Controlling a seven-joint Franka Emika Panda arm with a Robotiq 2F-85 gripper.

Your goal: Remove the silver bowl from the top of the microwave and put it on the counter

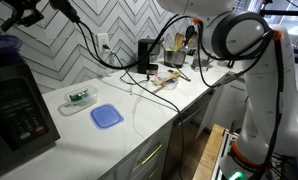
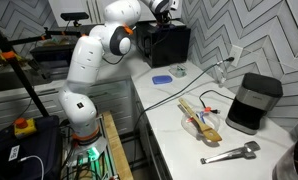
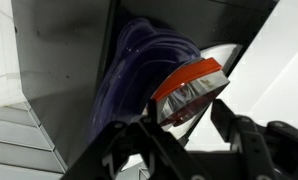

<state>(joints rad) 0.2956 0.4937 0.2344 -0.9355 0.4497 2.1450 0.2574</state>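
The white counter lies well below the gripper in both exterior views. The black microwave stands on it, directly under the gripper, which hangs above the microwave's top. In the wrist view, the dark top of the microwave fills the space beyond and beside one finger. A larger blue-purple bowl sits just past the fingertips. The silver bowl, with an orange-red rim and a shiny inside, is tilted in front of the purple one, right at the tips of the gripper. Its fingers stand well apart on either side of the bowl. Whether they actually press on it cannot be told.
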